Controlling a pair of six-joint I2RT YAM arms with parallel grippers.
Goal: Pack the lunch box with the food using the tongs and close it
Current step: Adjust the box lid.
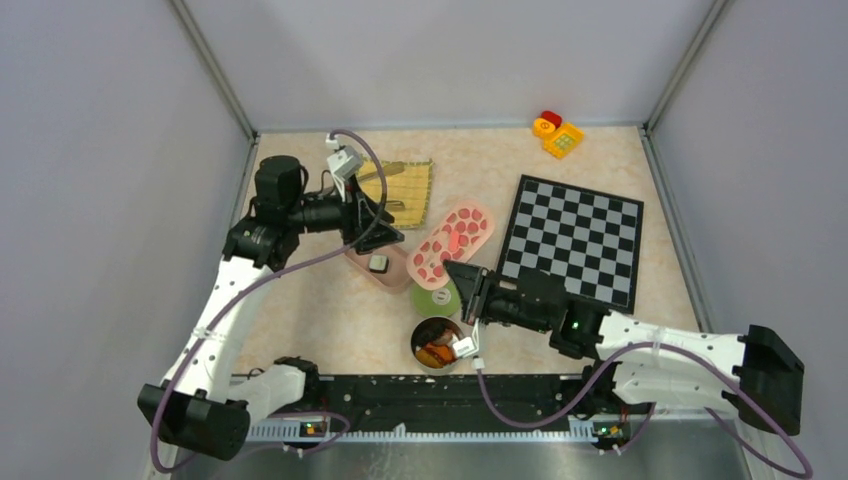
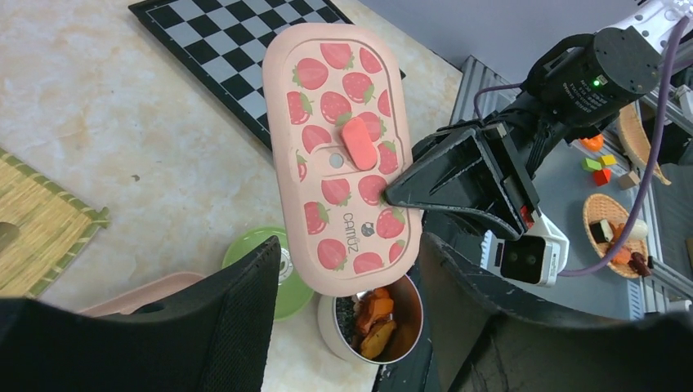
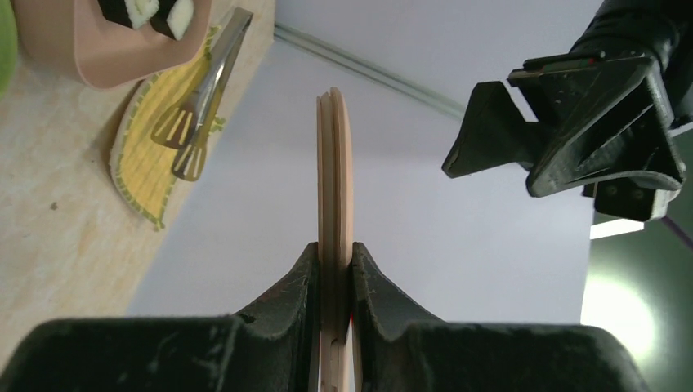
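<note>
My right gripper (image 1: 462, 274) is shut on the edge of the pink strawberry-print lunch box lid (image 1: 452, 243), holding it off the table; the lid (image 3: 335, 188) shows edge-on between its fingers. The pink lunch box (image 1: 392, 272) sits just left of the lid with two sushi roll (image 1: 378, 263) pieces inside. My left gripper (image 1: 388, 236) hovers over the box, open and holding nothing. More food (image 2: 377, 320), orange and brown pieces, lies in a round metal bowl (image 1: 437, 343) near the front edge. The silver tongs (image 3: 204, 90) lie on the yellow mat (image 1: 400, 185).
A green round lid (image 1: 437, 298) lies between the bowl and the lunch box. A checkerboard (image 1: 575, 240) covers the right side of the table. Red, yellow and orange toy blocks (image 1: 557, 133) sit at the back right. Grey walls close in three sides.
</note>
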